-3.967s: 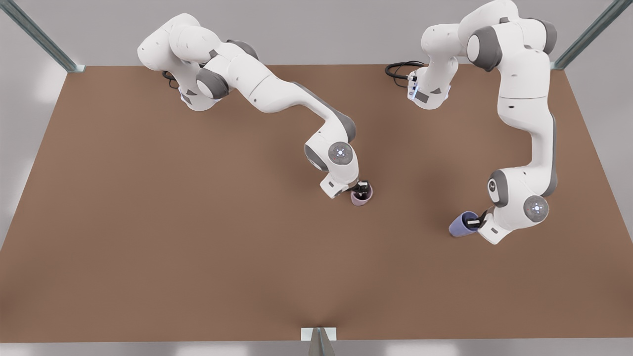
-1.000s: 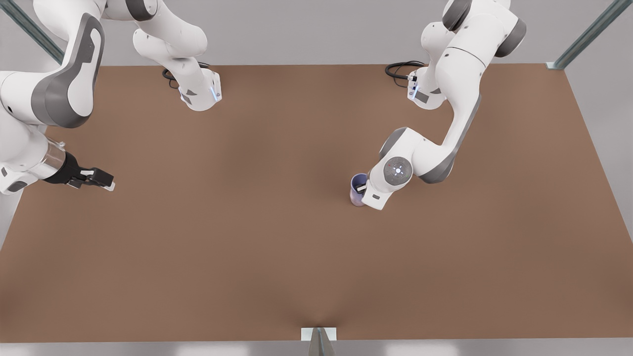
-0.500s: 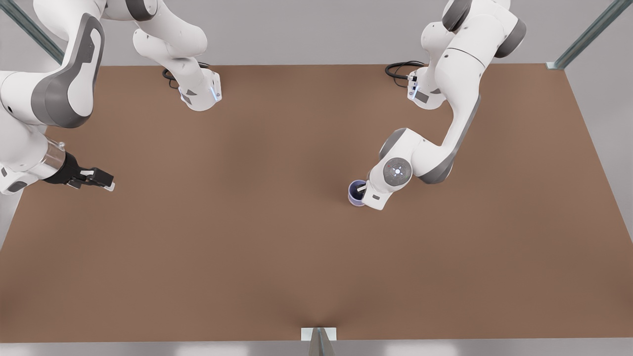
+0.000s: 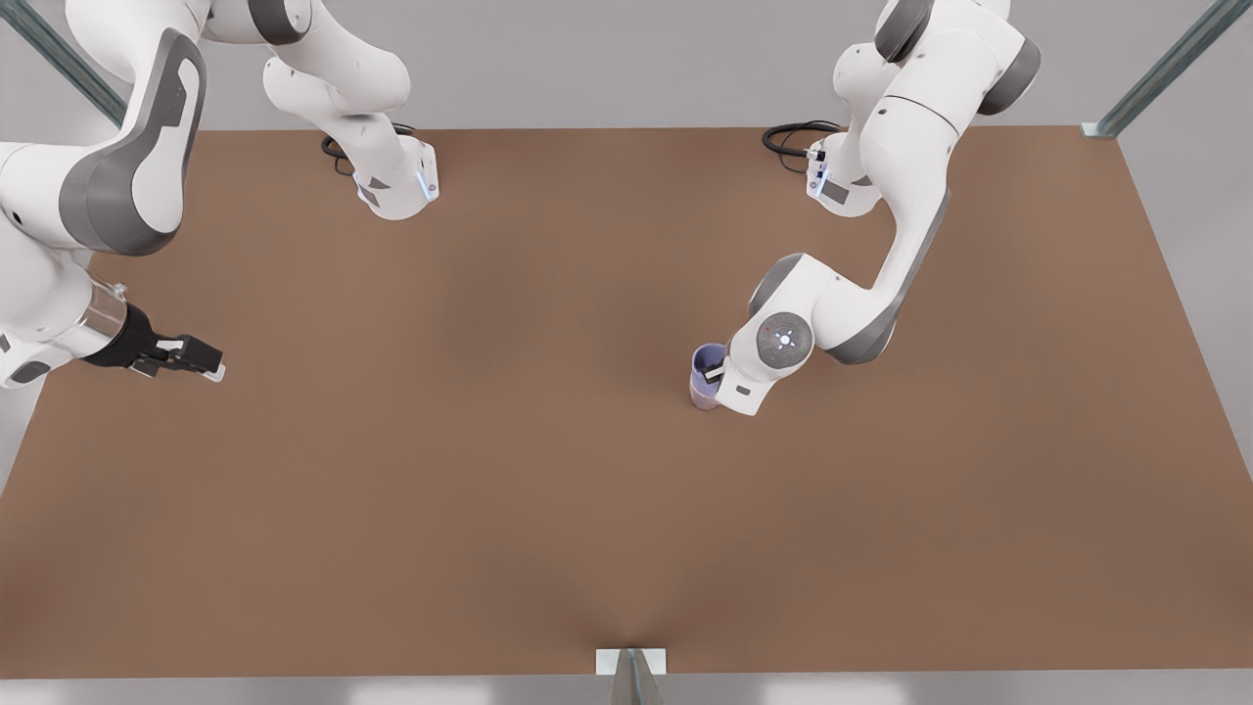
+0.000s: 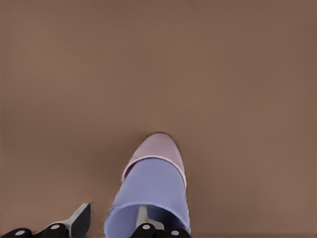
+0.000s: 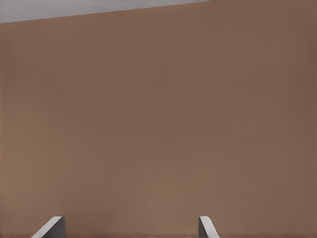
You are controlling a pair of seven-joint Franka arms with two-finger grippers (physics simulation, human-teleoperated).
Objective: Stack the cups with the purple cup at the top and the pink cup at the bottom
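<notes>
The purple cup (image 4: 709,360) sits nested in the pink cup (image 4: 699,397) near the table's middle, with only the pink cup's lower part showing under it. In the left wrist view the purple cup (image 5: 151,191) stands in the pink cup (image 5: 156,148). My left gripper (image 4: 718,373) straddles the purple cup's rim, one finger inside and one outside, both apart from the wall, so it is open (image 5: 114,220). My right gripper (image 4: 201,368) waits open over the table at the front view's far left, its fingertips (image 6: 52,225) holding nothing.
The brown table (image 4: 489,490) stretches all around the stack. Both arm bases (image 4: 396,186) stand at the far edge, with a black cable (image 4: 793,132) by the one on the front view's right. Metal frame posts (image 4: 1165,69) rise at the back corners.
Over the last second the purple cup dipped into the pink cup, then rose slightly so the pink shows below it again. The right arm has barely moved.
</notes>
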